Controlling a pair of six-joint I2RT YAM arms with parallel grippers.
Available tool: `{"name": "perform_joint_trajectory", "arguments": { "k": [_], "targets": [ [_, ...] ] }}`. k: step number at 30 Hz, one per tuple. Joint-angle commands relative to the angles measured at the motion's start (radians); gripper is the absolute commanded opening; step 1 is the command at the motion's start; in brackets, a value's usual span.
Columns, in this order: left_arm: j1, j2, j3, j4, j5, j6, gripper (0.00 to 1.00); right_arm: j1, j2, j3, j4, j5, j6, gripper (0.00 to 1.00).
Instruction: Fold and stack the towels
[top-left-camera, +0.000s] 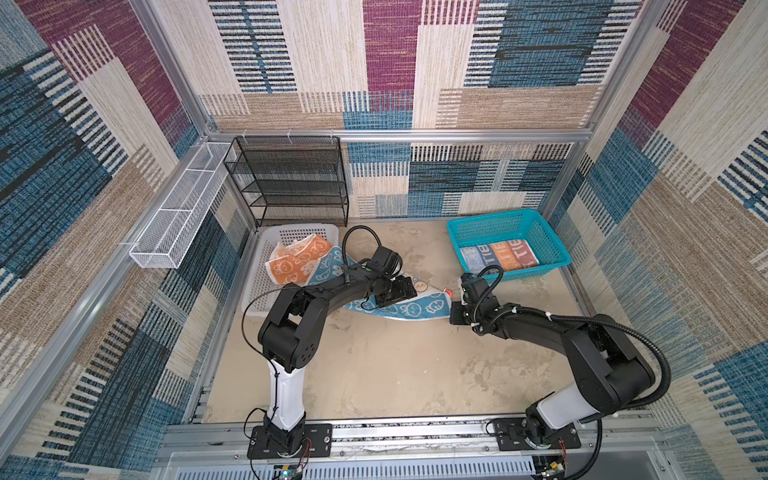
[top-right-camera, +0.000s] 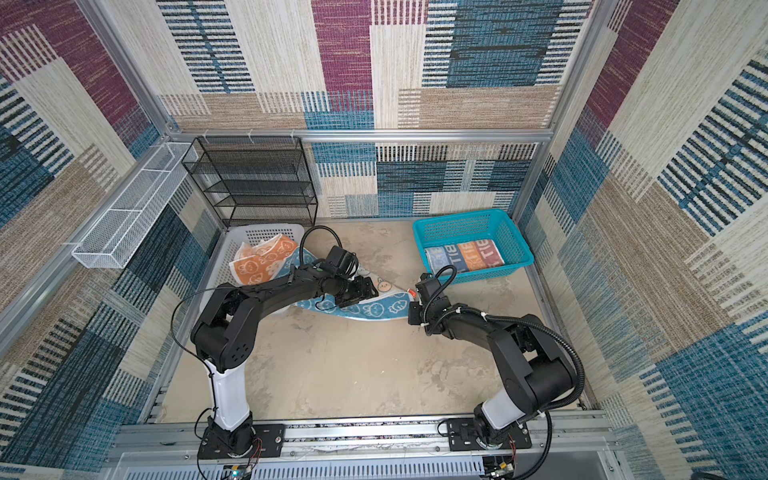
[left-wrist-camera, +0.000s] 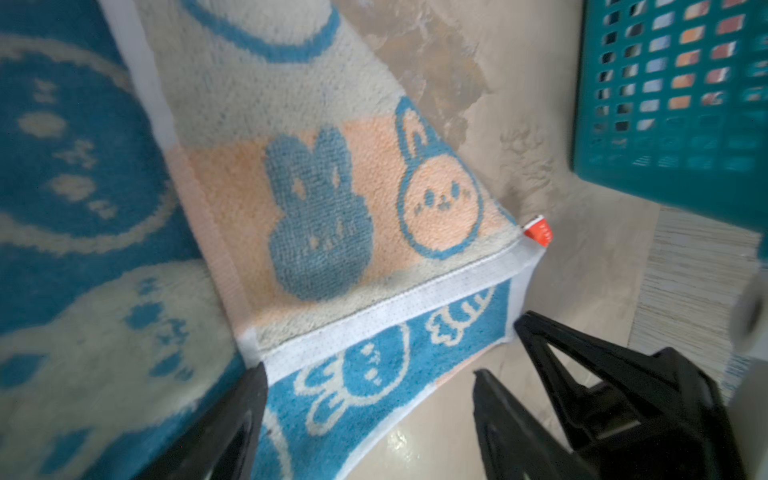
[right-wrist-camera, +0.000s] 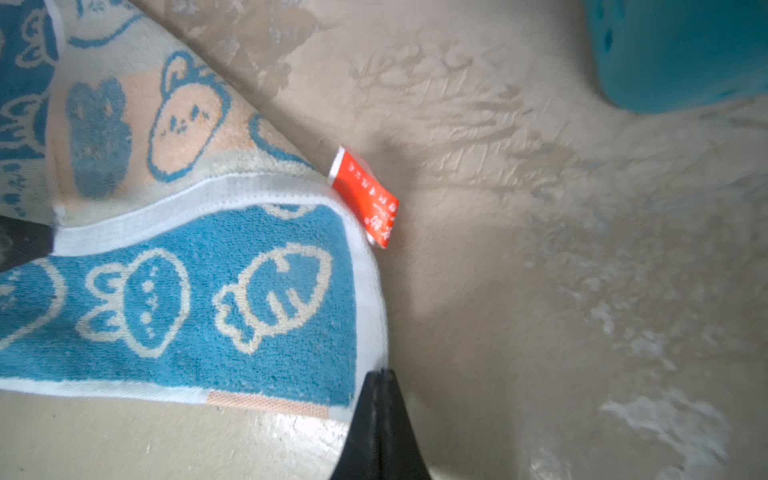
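Observation:
The teal-white rabbit towel (top-left-camera: 415, 311) (top-right-camera: 376, 309) lies across the middle of the table, one end still in the white basket (top-left-camera: 266, 286), its far side folded over to show the pale reverse (left-wrist-camera: 316, 208). My left gripper (left-wrist-camera: 370, 399) (top-left-camera: 409, 291) is open, its jaws astride the towel's near blue edge. My right gripper (right-wrist-camera: 378, 374) (top-left-camera: 452, 309) is shut on the towel's near right corner, below its red tag (right-wrist-camera: 365, 195). The orange towel (top-left-camera: 291, 262) sits crumpled in the white basket. The block-letter towel (top-left-camera: 498, 253) lies folded in the teal basket (top-left-camera: 490, 216).
A black mesh rack (top-left-camera: 291, 183) stands at the back left behind the white basket. A white wire tray (top-left-camera: 178, 212) hangs on the left wall. The teal basket's wall (left-wrist-camera: 665, 104) is close beyond my right gripper.

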Motion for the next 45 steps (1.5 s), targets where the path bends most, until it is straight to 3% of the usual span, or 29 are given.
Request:
{"name": "perform_joint_trajectory", "arguments": {
  "k": [1, 9, 15, 21, 36, 45],
  "targets": [
    [0.000, -0.004, -0.018, -0.057, -0.073, 0.056, 0.75, -0.001, -0.009, 0.003, 0.018, 0.006, -0.012, 0.00],
    [-0.010, 0.046, -0.003, -0.053, -0.094, 0.062, 0.67, -0.001, -0.002, 0.005, 0.025, -0.003, -0.009, 0.00],
    [-0.018, 0.077, 0.001, 0.004, -0.072, 0.035, 0.50, -0.001, -0.007, -0.001, 0.023, -0.002, -0.011, 0.00],
    [-0.029, 0.081, 0.022, 0.015, -0.081, 0.022, 0.42, -0.001, -0.005, -0.003, 0.031, -0.006, -0.017, 0.00],
    [-0.027, 0.096, 0.092, -0.014, -0.139, 0.028, 0.44, -0.001, -0.002, -0.014, 0.042, -0.003, -0.033, 0.00],
    [-0.026, 0.098, 0.084, 0.023, -0.151, 0.012, 0.32, -0.001, 0.011, -0.023, 0.064, -0.020, -0.032, 0.00]
  ]
}}
